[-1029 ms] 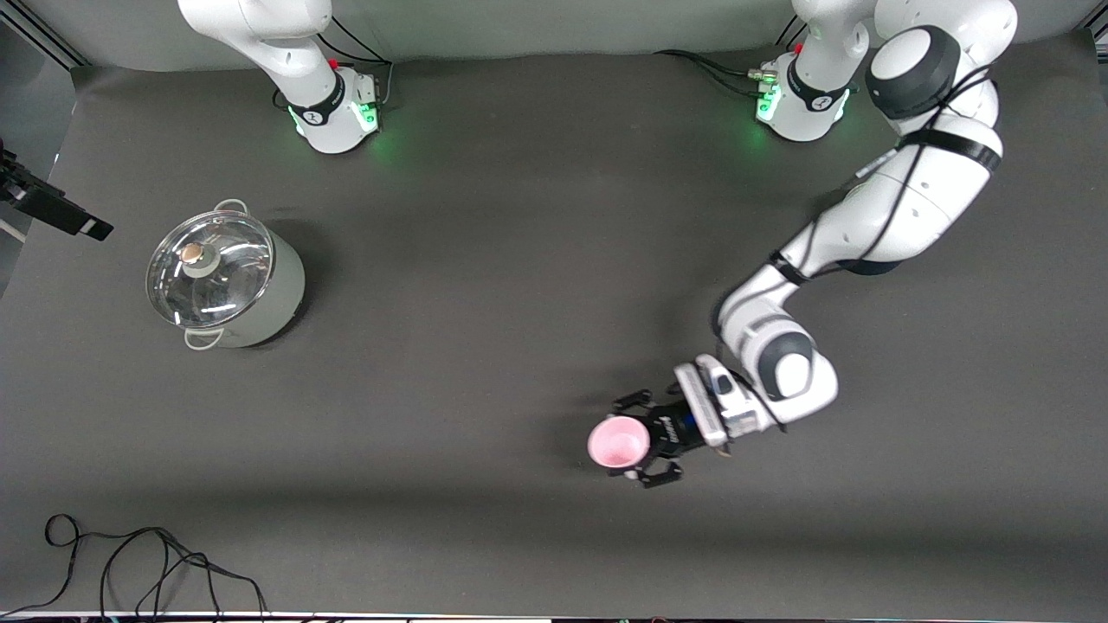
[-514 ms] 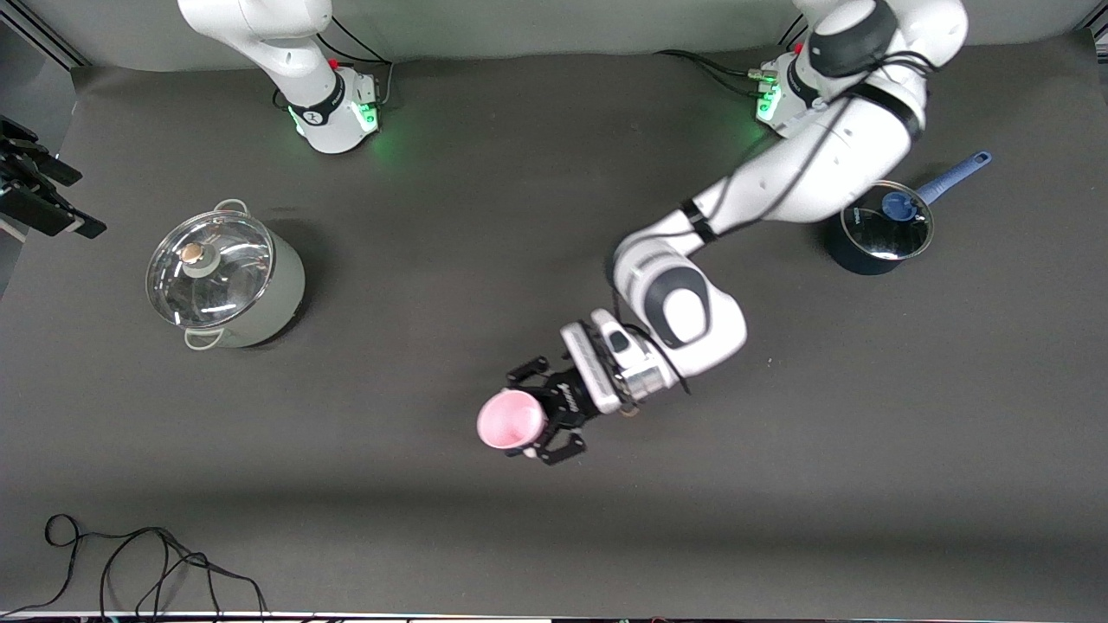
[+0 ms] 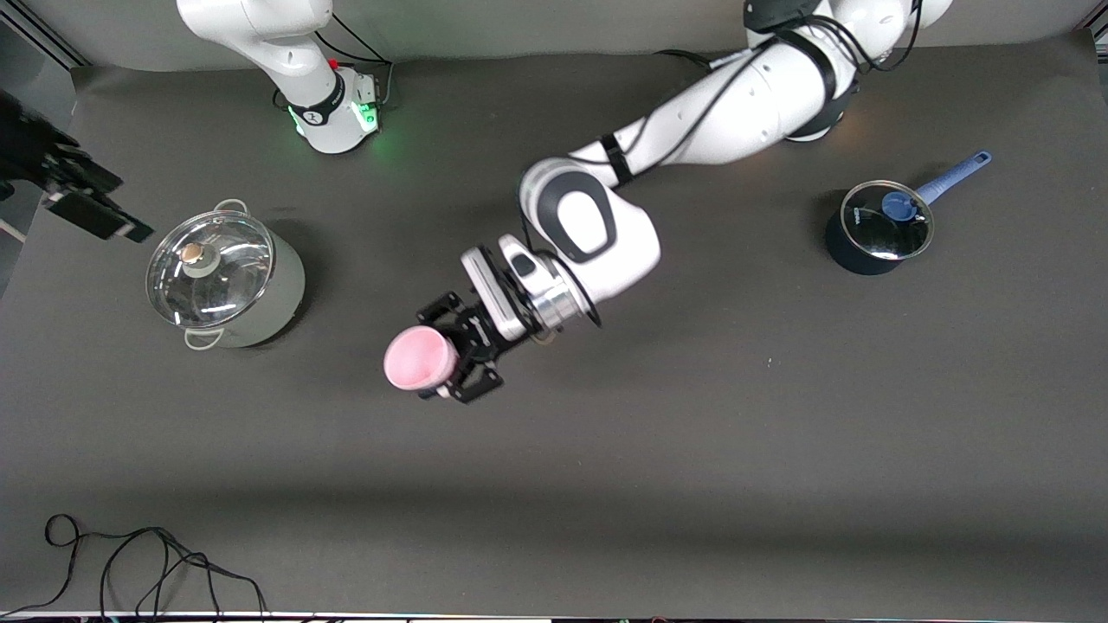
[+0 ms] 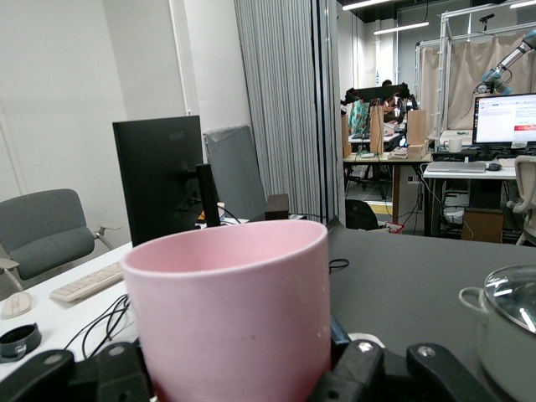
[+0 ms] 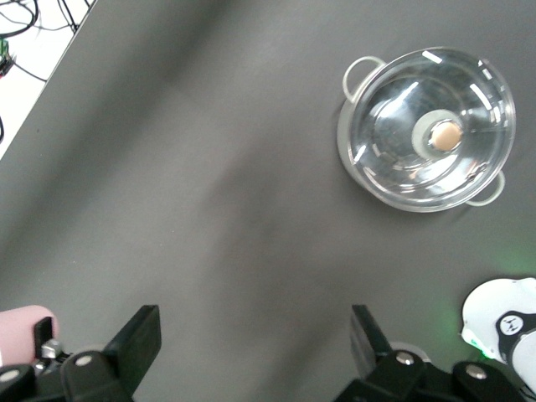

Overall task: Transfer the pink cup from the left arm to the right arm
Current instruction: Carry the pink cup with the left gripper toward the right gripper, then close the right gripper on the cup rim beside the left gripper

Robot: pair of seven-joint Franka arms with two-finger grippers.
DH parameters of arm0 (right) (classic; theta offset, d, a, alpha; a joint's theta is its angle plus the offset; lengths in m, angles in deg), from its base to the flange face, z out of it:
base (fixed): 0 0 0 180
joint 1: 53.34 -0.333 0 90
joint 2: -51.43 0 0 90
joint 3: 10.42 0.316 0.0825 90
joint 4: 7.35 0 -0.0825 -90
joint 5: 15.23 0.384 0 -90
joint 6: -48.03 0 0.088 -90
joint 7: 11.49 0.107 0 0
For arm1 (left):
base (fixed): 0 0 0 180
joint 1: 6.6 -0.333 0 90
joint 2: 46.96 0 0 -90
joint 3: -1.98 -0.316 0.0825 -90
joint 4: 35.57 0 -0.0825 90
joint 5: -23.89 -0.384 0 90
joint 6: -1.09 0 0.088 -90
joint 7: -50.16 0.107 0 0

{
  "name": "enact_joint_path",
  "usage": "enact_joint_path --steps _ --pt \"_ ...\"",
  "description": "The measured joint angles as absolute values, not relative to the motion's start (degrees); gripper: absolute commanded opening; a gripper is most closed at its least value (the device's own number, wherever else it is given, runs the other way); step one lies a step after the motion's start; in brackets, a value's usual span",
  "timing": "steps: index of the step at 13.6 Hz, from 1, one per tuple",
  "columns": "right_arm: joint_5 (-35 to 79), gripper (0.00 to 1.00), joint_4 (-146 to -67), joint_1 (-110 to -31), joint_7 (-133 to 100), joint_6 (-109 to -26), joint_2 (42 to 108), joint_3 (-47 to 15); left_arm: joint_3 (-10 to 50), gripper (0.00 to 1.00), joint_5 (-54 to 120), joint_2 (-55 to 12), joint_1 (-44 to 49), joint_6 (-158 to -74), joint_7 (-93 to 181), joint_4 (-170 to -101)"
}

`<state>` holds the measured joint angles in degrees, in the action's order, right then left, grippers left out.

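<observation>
- The right gripper (image 5: 251, 356) hangs high over the table at the right arm's end, close to the large lidded steel pot (image 3: 223, 280). Its fingers are spread wide with nothing between them. In the front view it is only a dark shape at the edge of the picture.
- The pink cup (image 3: 420, 360) is in the air over the middle of the table, between the steel pot and the arm that carries it. It is held upright so its mouth faces up.
- The left gripper (image 3: 459, 359) is clenched on the cup's lower wall, as its wrist view shows.
- The small dark saucepan with the blue handle (image 3: 878, 226) stands well apart, toward the left arm's base.
- Progress, judged from this: the cup is lifted and carried toward the right arm, but the handover is not yet done. The right gripper has to reach the cup and close on it. Then the left one can let go.
</observation>
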<state>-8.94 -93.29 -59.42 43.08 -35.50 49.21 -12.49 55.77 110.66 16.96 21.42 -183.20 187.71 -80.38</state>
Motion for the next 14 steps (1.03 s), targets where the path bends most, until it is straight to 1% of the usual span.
enact_joint_path --steps 4,8,14 --pt "-8.9 1.00 -87.8 -63.5 48.4 -36.2 55.3 -12.3 55.4 0.00 110.7 16.6 25.1 -186.4 187.6 -77.1" --pt "-8.9 1.00 -80.2 -68.9 56.5 -36.4 62.3 -12.2 55.0 0.00 110.7 16.3 25.5 -186.6 187.5 -76.9" --pt "-8.9 1.00 -70.8 -77.2 64.5 -36.4 69.5 -12.2 54.8 0.00 110.7 16.2 25.5 -186.6 186.9 -76.9"
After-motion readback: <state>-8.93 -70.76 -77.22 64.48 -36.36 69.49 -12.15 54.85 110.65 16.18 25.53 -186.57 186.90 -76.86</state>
